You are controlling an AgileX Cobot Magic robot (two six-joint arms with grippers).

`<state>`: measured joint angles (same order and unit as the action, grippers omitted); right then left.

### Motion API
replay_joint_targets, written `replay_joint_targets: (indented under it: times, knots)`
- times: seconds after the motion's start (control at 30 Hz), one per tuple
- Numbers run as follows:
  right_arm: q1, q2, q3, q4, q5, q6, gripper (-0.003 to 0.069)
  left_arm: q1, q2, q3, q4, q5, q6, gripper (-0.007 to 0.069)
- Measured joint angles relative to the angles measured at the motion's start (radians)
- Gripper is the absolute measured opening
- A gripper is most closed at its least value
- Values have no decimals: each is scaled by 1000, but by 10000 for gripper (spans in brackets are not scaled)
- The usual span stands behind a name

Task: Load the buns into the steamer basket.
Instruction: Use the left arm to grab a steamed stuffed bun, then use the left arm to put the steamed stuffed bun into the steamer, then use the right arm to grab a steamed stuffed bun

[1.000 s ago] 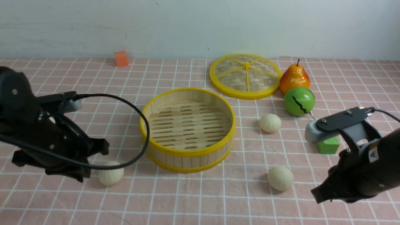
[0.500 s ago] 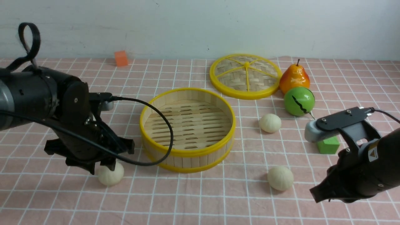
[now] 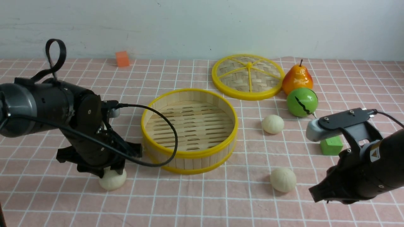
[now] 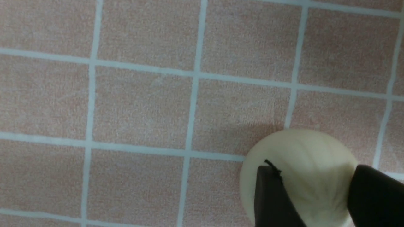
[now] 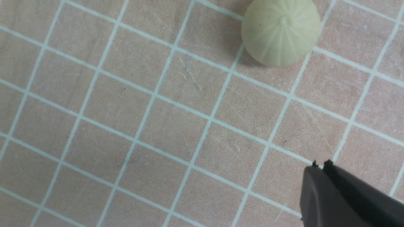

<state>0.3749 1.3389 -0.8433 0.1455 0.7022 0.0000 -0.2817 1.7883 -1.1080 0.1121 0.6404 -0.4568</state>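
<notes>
Your left gripper [image 3: 111,171] stands spread astride the near-left bun [image 3: 112,182], just left of the steamer basket [image 3: 189,153]. This looks like the first pick: next, close, lift above the rim and carry right. Your right gripper [image 5: 322,164], pressed together, hovers beside the near-right bun [image 3: 283,179].

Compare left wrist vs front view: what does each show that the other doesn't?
Left wrist only: close-up of two dark fingers standing apart on either side of the bun. Front only: the empty steamer basket, two more buns on the cloth, lid, pear, green ball, right gripper. Both: the left gripper at that bun on the pink checked cloth.
</notes>
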Motion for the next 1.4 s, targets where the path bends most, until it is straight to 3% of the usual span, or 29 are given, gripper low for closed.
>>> replay_joint_targets:
  times: [0.13,0.2,0.27,0.47,0.63,0.8,0.93,0.97,1.0,1.03,1.07,1.13,1.17,1.27,1.3,1.37,1.4]
  knots:
    - [0,0,0,2,-4,0,12,0,1,0,3,1,-1,209]
    - [0,0,0,2,-4,0,14,0,1,-3,4,1,-1,48]
    - [0,0,0,2,-4,0,14,-3,-3,-16,-1,17,11,1]
    - [0,0,0,2,-20,0,20,-68,-55,-188,-61,146,111,-6]
    - [0,0,0,2,-28,0,22,-125,-45,-382,-85,164,196,-6]
    - [0,0,0,-1,-30,-7,31,-140,150,-571,-83,206,242,-2]
    - [0,0,0,-34,-21,-12,35,-140,278,-632,-81,233,232,51]
    - [0,0,0,-47,-8,-15,38,-140,327,-651,-82,240,230,125]
    - [0,0,0,-49,-5,-15,40,-140,327,-654,-82,241,229,135]
    - [0,0,0,-52,0,-15,46,-140,349,-668,-87,241,227,229]
    - [0,0,0,-52,0,-15,47,-140,352,-670,-88,241,227,241]
    - [0,0,0,-52,1,-15,71,-140,343,-685,-97,249,210,385]
    - [0,0,-3,-52,3,-15,92,-140,329,-692,-101,262,195,445]
    - [0,9,-37,-51,24,-15,189,-140,258,-714,-92,285,161,528]
    - [0,11,-37,-50,26,-15,197,-140,251,-718,-89,290,159,533]
    - [0,48,-93,-33,51,-17,321,-140,129,-736,-69,324,151,540]
    - [0,52,-103,-31,52,-17,330,-140,118,-736,-67,327,151,540]
